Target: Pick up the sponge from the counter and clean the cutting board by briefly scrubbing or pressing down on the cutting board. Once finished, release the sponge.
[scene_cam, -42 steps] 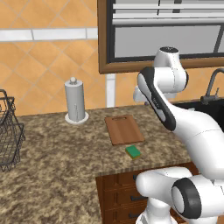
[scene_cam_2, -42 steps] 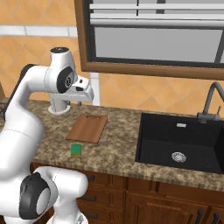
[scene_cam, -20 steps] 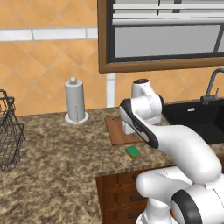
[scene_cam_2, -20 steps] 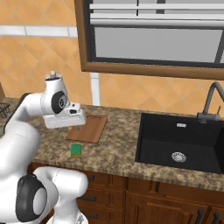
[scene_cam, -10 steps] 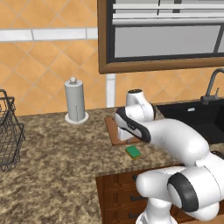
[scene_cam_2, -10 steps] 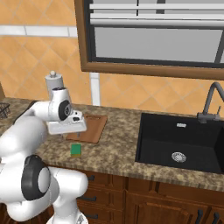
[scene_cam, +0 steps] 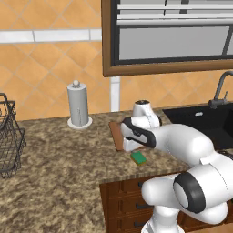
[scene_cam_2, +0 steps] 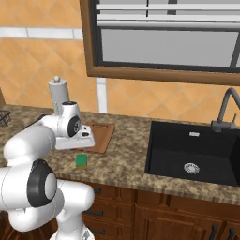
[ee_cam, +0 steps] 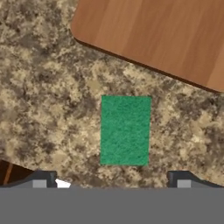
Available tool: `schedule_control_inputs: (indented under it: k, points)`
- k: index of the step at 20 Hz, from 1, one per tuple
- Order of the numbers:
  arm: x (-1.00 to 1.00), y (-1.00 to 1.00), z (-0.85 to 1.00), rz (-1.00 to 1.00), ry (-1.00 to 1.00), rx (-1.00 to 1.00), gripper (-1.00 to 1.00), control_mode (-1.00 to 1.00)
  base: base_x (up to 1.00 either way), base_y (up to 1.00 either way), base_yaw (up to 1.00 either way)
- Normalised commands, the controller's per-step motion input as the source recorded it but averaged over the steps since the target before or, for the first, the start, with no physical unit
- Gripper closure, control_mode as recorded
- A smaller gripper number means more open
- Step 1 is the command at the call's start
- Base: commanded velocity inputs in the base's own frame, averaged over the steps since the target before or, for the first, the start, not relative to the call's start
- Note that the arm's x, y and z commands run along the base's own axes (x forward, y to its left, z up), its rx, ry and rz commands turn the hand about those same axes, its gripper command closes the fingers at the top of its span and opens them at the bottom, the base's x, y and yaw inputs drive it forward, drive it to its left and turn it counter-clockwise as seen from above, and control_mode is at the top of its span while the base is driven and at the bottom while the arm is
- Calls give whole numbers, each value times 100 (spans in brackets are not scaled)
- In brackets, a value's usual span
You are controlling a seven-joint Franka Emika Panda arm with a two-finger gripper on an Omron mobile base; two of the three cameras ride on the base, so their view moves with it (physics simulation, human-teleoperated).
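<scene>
Sponge (ee_cam: 125, 130) lies flat on the counter (ee_cam: 48, 96), green face up, near the front edge and just beside the near edge of the cutting board (ee_cam: 162, 35), apart from it with a strip of granite between. In the hand view the sponge sits centred between the two finger tips, one (ee_cam: 40, 179) to its left and the other well out to its right, so the pincer (ee_cam: 111, 181) stands wide open, wider than the sponge's short side, and has hold of nothing. The hand is low over the counter, above the sponge, in both base views; whether the tips have reached the sponge's level I cannot tell. Judged step: final descent before the grasp; scrubbing not yet begun. Risks from here: a soft block may squash or tip if the fingers close before they are low enough, catching only the upper layer; descending too far would drive the tips into the granite. The sponge lies close to the counter's front edge, so a glancing push could slide it towards the drop. Further out: paper towel holder (scene_cam: 78, 104) at the back wall, wire basket (scene_cam: 10, 136) far left, black sink (scene_cam_2: 192, 150) to the right, all well clear.
</scene>
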Motion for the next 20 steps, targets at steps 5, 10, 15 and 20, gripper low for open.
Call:
schedule_control_inputs:
  k: [5, 10, 15, 20]
  points:
    - [0, 0, -21, 1, -2, 0, -100, -100, 0, 0, 0]
    - [0, -1, -26, 0, -2, 1, -100, -100, 0, 0, 0]
    - [6, -3, -21, 0, -2, 2, -100, -100, 0, 0, 0]
    - [19, 0, -19, 0, 0, 2, -100, -100, 0, 0, 0]
